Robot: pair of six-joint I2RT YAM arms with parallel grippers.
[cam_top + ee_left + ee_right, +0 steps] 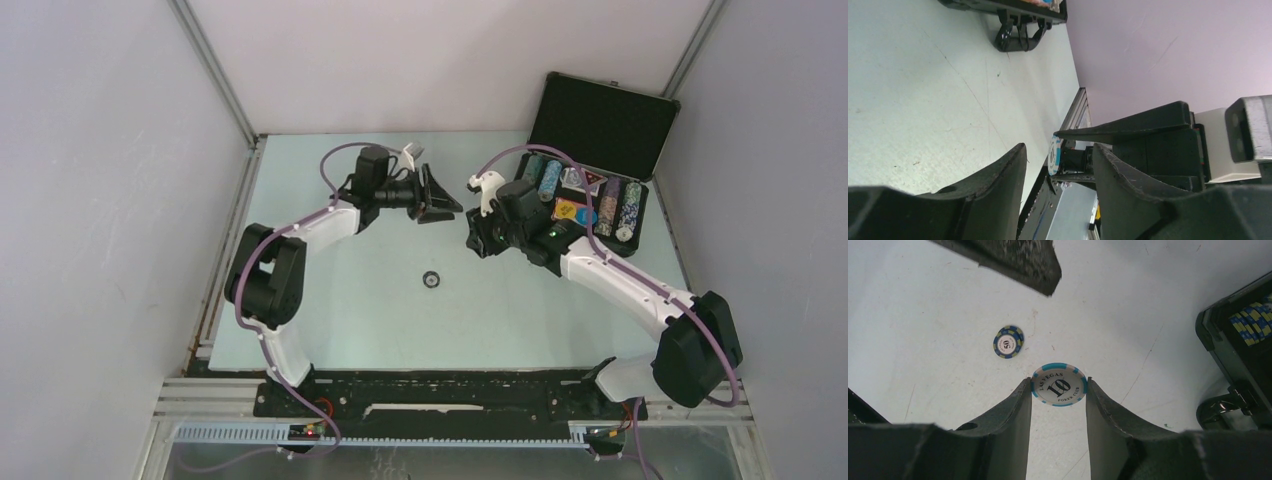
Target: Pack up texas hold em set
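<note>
I count two loose chips. My right pincer (1058,390) is clamped on the first, the 10 chip (1058,384), white with a light-blue rim. Its face reads "LAS VEGAS", "10" and "POKER CLUB". It is held above the tabletop (340,310), a little toward the far edge from the middle. The second, the 50 chip (1008,341), is blue with yellow edge marks and lies flat near the middle of the tabletop. I can read the "50" on it; the smaller lettering around that is too fine to make out.

My left pincer (440,205) hangs nearer the far edge with its jaws spread and nothing between them. It faces the right pincer, and its own camera sees the 10 chip edge-on between the other pincer's fingers.

There is one case (600,125), open at the far right corner with the lid standing up. From above I count four rows (608,208) of striped chips showing in it, two toward the left end and two toward the right. Between them lie one yellow disc (567,210) and one blue disc (588,216). The case's handle (1018,36) rests on the tabletop at its front. I can't read any print on the discs.
</note>
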